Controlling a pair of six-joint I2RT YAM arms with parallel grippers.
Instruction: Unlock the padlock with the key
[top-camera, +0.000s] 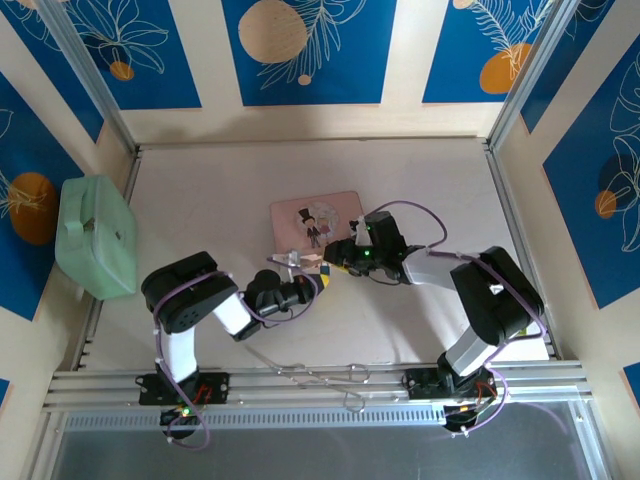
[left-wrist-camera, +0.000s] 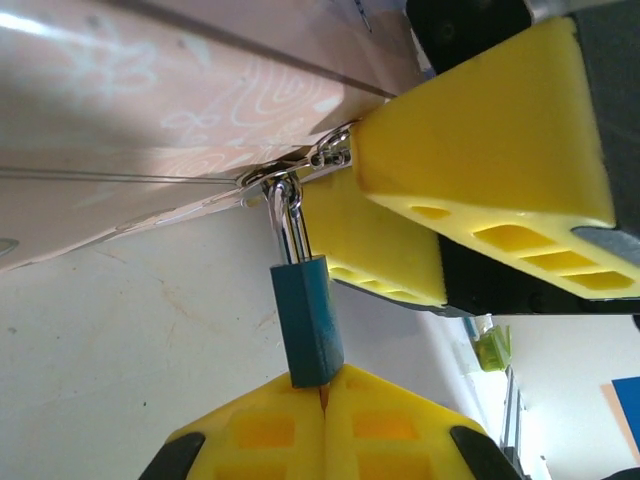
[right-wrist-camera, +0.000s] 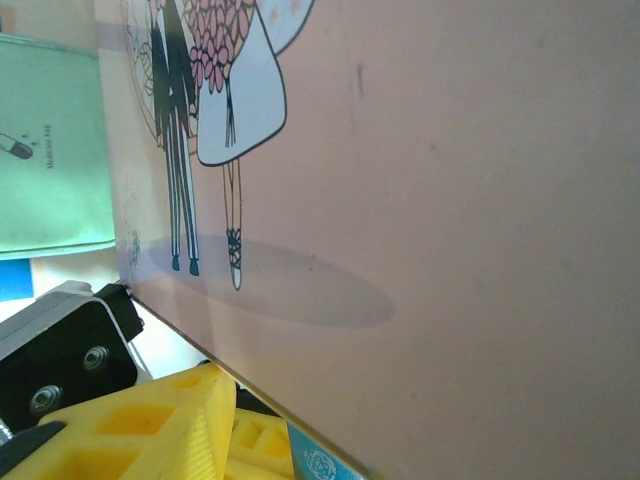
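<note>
The padlock (left-wrist-camera: 308, 320) hung by its thin shackle from the latch (left-wrist-camera: 330, 155) on the near edge of the pink box (top-camera: 315, 215), which lay in the middle of the worktop (top-camera: 430, 180). The left claw (left-wrist-camera: 322, 392) was clenched on the lower end of the padlock's bluish body. The right claw (top-camera: 335, 266) sat just right of the latch, and it was part open. A green case (top-camera: 95, 235) stood at the left edge.

Padlock (left-wrist-camera: 308, 325) w/ shiny metal shackle (left-wrist-camera: 291, 228), matt body
</note>
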